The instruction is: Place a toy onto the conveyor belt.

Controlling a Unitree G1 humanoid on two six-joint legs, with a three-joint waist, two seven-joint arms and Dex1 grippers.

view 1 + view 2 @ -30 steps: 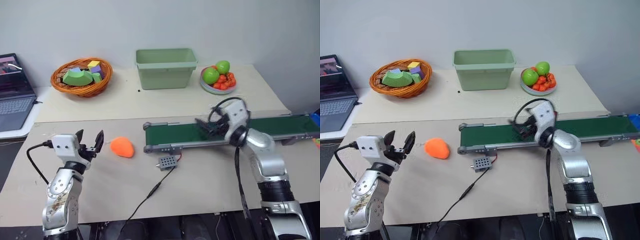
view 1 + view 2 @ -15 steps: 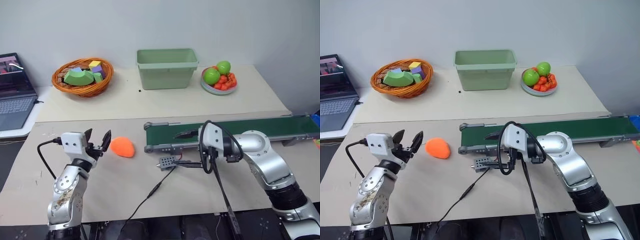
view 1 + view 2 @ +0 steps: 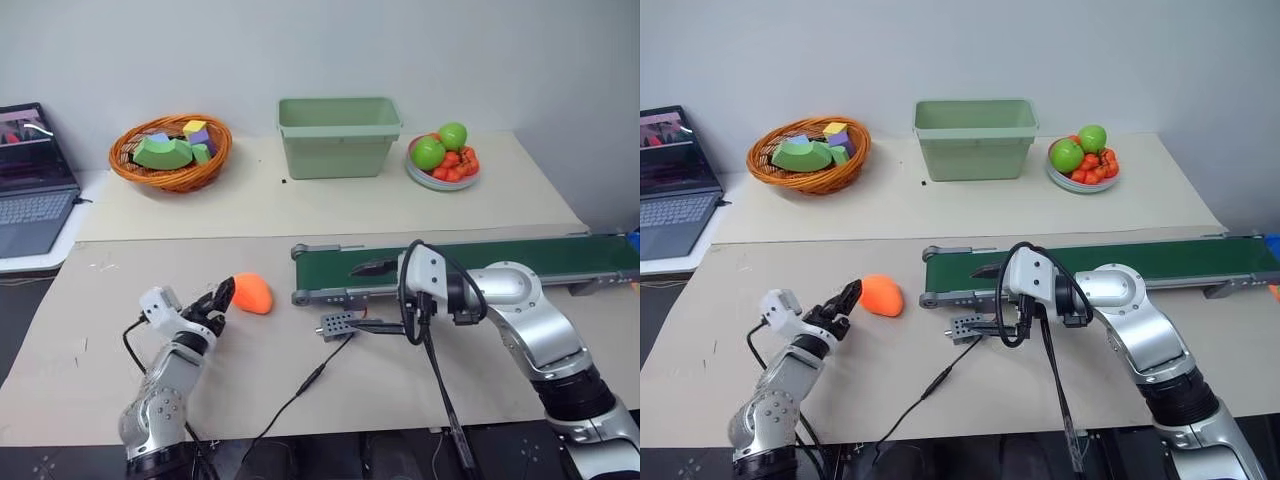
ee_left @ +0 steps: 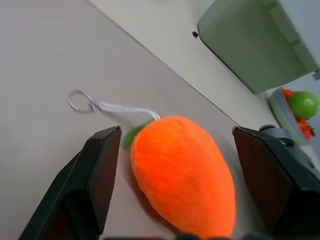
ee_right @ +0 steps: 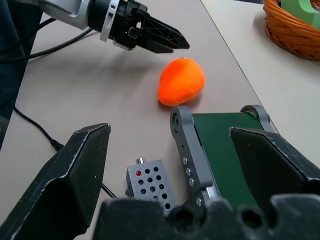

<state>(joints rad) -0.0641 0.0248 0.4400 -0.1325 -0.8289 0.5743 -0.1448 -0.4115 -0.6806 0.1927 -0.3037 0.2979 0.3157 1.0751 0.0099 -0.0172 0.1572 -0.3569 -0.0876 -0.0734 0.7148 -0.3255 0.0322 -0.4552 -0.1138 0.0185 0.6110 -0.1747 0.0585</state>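
- Head views: the toy [image 3: 251, 293] lies on the worktop [image 3: 420, 370], just off the conveyor belt's [image 3: 520, 257] end; left hand [image 3: 221, 300] low, right beside it.
- Left wrist view: fingers [image 4: 95, 175] spread wide, flanking the toy, not clamping.
- Right wrist view: right hand [image 5: 175, 165] gapes open, empty, by the belt's end.

Conveyor belt's [image 3: 560, 255] far right end past the frame edge, laptop [image 3: 30, 190] cropped at left.
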